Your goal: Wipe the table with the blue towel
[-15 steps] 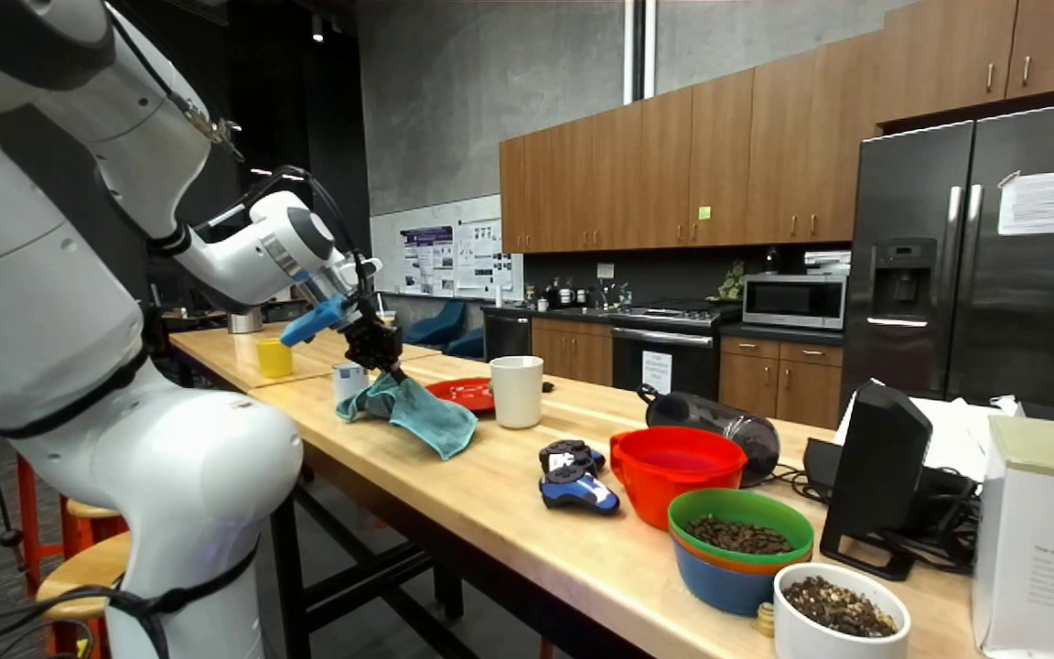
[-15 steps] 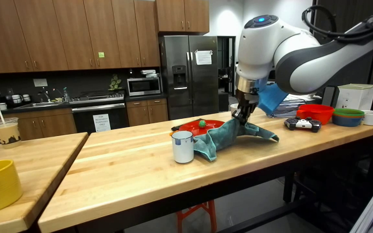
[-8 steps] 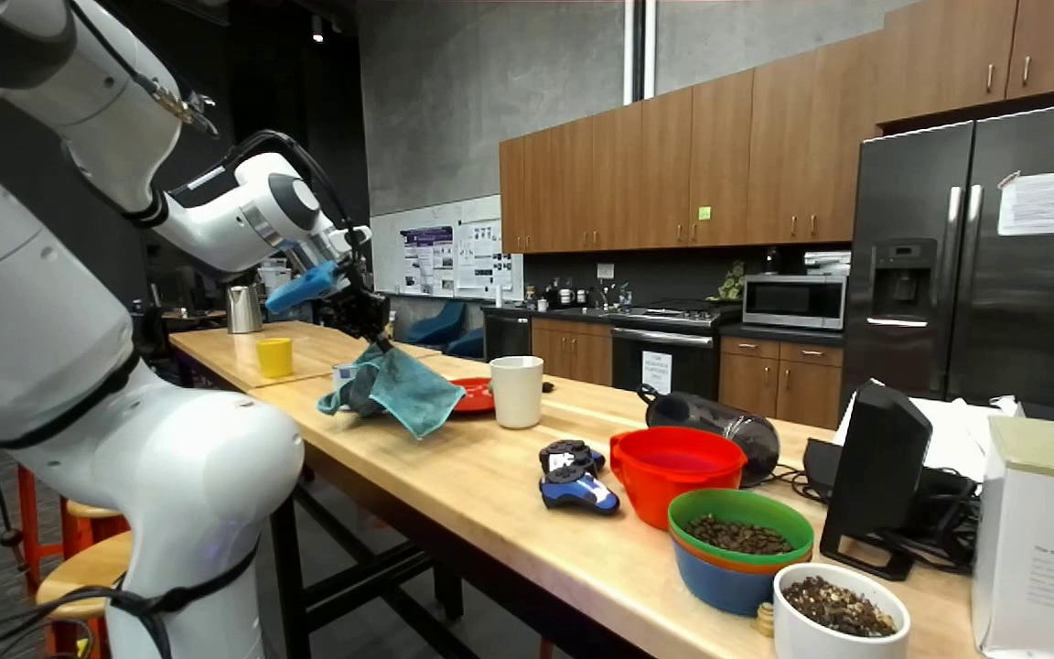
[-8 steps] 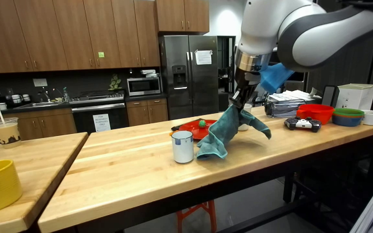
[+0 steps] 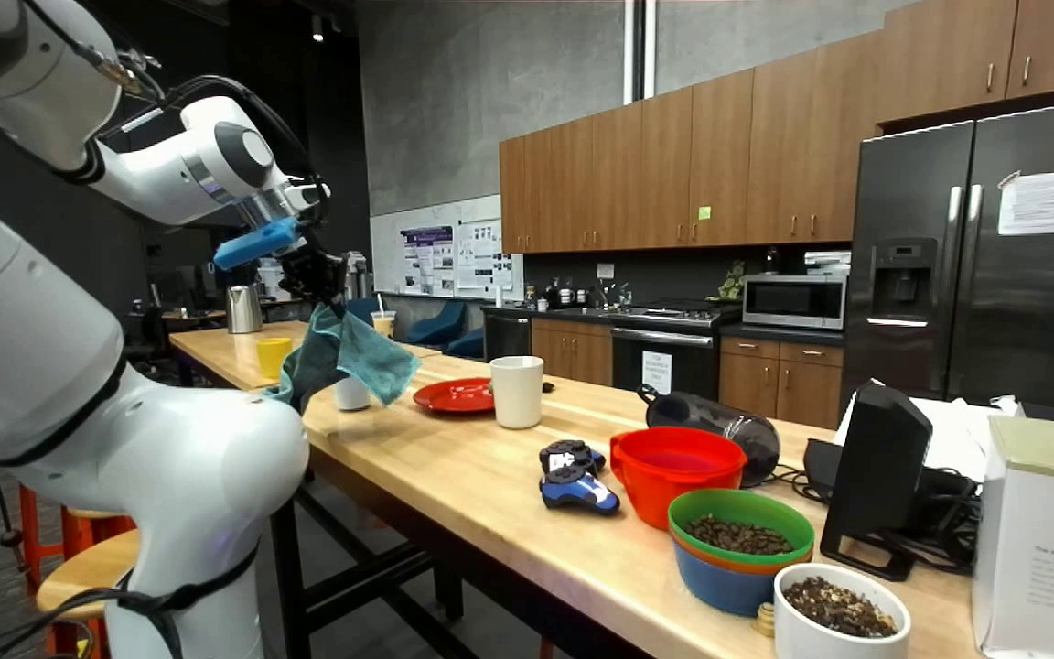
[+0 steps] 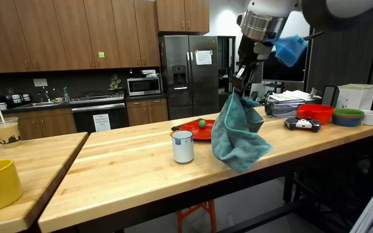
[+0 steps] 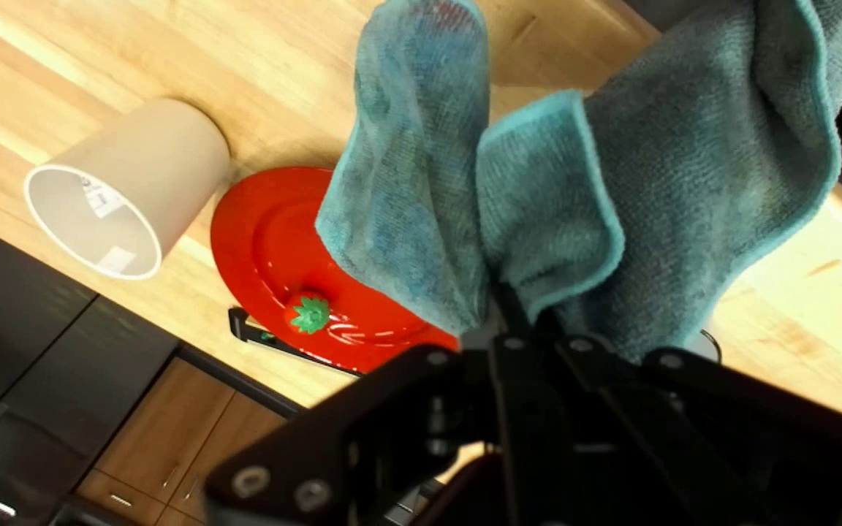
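Note:
The blue-green towel [image 6: 238, 132] hangs in loose folds from my gripper [image 6: 238, 92], which is shut on its upper part. The towel also shows in an exterior view [image 5: 362, 355] and in the wrist view [image 7: 421, 175], where it covers the fingertips of the gripper [image 7: 527, 310]. The gripper is raised well above the wooden table [image 6: 125, 161]. The towel's lowest corner overlaps the table's front edge in an exterior view; I cannot tell whether it touches.
A white mug [image 6: 183, 147] stands left of the towel. A red plate [image 6: 201, 131] with a green-topped item lies behind it. A beige cup [image 5: 517, 392] stands beside the plate. A game controller, a red bowl [image 5: 673, 476] and stacked bowls [image 5: 737, 549] stand farther along.
The gripper has risen with the towel, lifting it from the tabletop to hang freely. In an exterior view it has also moved left, uncovering part of the white mug and red plate.

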You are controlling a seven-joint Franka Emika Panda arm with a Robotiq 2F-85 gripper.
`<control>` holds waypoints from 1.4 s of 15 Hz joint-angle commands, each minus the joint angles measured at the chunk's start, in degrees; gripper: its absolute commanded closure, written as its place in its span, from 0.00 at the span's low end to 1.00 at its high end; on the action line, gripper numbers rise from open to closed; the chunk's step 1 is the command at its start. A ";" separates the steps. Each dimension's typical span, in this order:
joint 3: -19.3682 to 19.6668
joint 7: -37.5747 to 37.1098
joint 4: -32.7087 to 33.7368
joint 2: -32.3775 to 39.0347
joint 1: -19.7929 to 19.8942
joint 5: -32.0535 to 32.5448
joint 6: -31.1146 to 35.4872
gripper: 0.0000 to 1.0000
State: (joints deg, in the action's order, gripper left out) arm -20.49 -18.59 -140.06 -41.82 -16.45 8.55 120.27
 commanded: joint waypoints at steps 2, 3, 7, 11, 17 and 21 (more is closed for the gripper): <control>0.08 0.37 0.63 -2.05 2.40 -1.10 -1.51 0.99; 0.12 -0.28 -0.01 -1.96 3.86 -0.35 -1.40 0.99; -0.36 -3.17 -2.62 -2.07 10.30 3.60 -0.58 0.99; -0.21 -6.58 -4.99 -2.68 14.66 6.91 -0.82 0.99; 0.32 -10.30 -7.51 -5.56 17.88 9.79 -3.34 0.99; -0.61 -10.89 -9.20 -6.41 18.66 11.73 -8.11 0.99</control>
State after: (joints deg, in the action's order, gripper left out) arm -20.53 -28.58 -147.50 -46.25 1.74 18.43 115.04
